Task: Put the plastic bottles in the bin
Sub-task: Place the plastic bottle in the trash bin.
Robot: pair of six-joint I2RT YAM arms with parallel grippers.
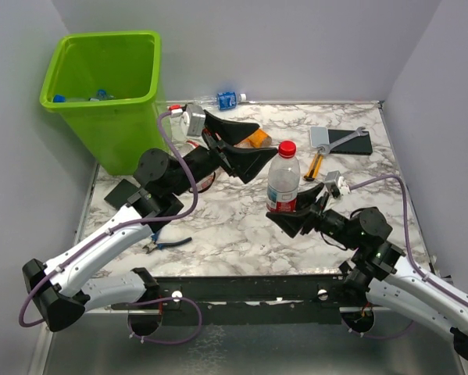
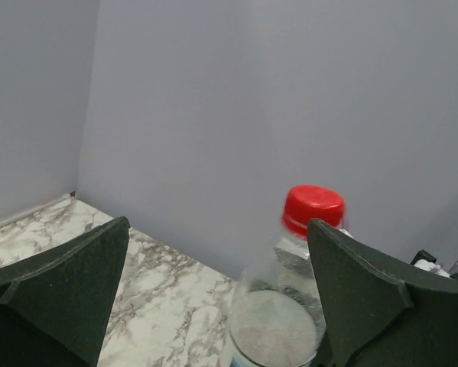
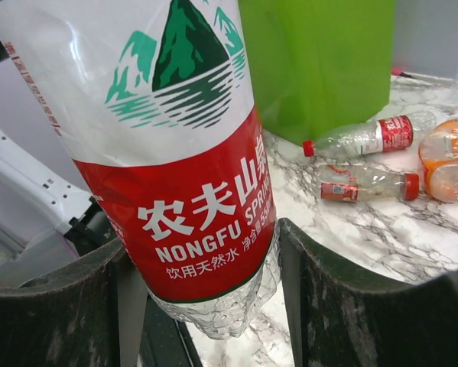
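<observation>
My right gripper (image 1: 290,212) is shut on the lower part of a clear plastic bottle (image 1: 283,183) with a red cap and a red label. It holds the bottle (image 3: 175,153) upright, base off the table, in the right gripper (image 3: 202,245). My left gripper (image 1: 265,144) is open just left of the bottle's top. In the left wrist view the red-capped bottle (image 2: 282,321) stands close to the right finger of the left gripper (image 2: 219,225), untouched. The lime-green bin (image 1: 116,129) stands at the far left with bottles inside. More bottles (image 3: 366,138) lie near the bin (image 3: 320,61).
A blue-labelled bottle (image 1: 226,100) lies by the back wall. An orange bottle (image 3: 446,159) lies on the marble. A wrench (image 1: 339,139) on a black pad (image 1: 355,144) and a yellow-handled tool (image 1: 313,166) sit at the back right. Blue-handled pliers (image 1: 167,244) lie near the front left.
</observation>
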